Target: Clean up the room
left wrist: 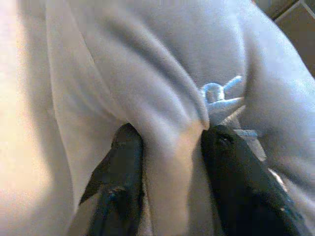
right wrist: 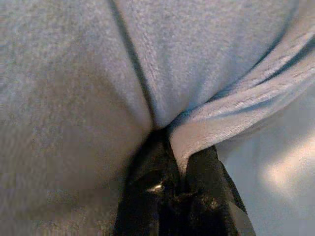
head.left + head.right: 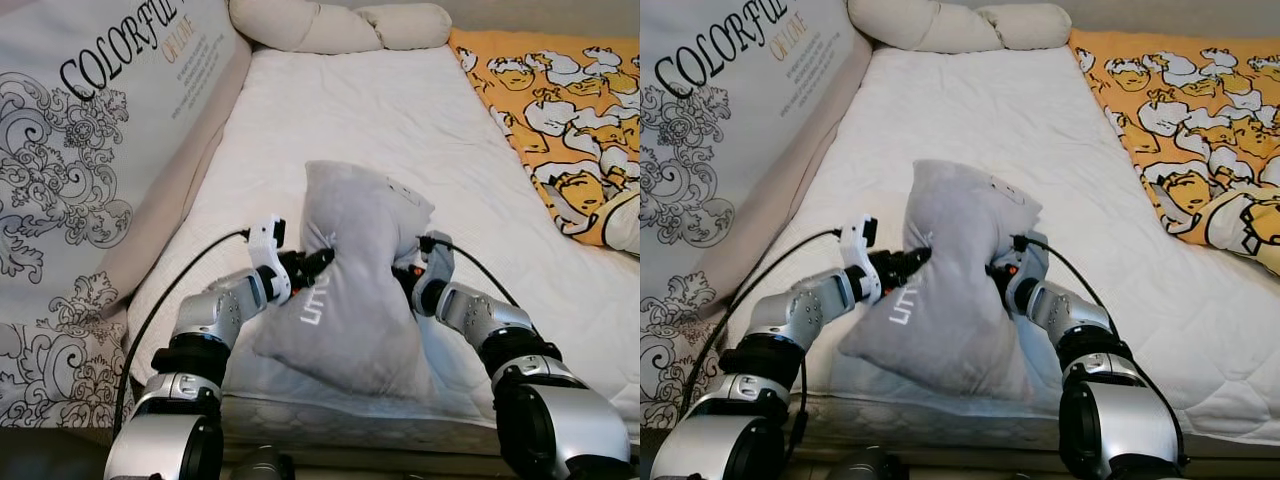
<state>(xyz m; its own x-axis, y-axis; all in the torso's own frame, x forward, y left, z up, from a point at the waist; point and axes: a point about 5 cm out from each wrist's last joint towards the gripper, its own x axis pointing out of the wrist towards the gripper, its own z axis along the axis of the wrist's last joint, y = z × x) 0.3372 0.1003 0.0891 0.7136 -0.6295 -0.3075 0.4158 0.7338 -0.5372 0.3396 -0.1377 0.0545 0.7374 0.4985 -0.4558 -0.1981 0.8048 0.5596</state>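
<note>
A: From the head views, what do we see?

B: We see a grey pillow (image 3: 352, 280) standing up on the near edge of the white mattress (image 3: 400, 120), pinched at its waist from both sides. The left gripper (image 3: 322, 262) bites into its left flank, the right gripper (image 3: 405, 277) into its right flank.

A: And around it?

B: A cream bolster (image 3: 330, 25) lies across the head of the mattress, an orange cartoon-print blanket (image 3: 560, 110) covers the right side, and a printed panel (image 3: 90, 130) with lettering leans along the left.

A: The left wrist view?

B: We see its two black fingers (image 1: 123, 182) clamped on a fold of the grey fabric, with some white lettering (image 1: 219, 93) just beyond.

A: The right wrist view?

B: Its fingers (image 2: 152, 191) are squeezed together on a ridge of the same pillow; the mattress shows pale beside it
</note>
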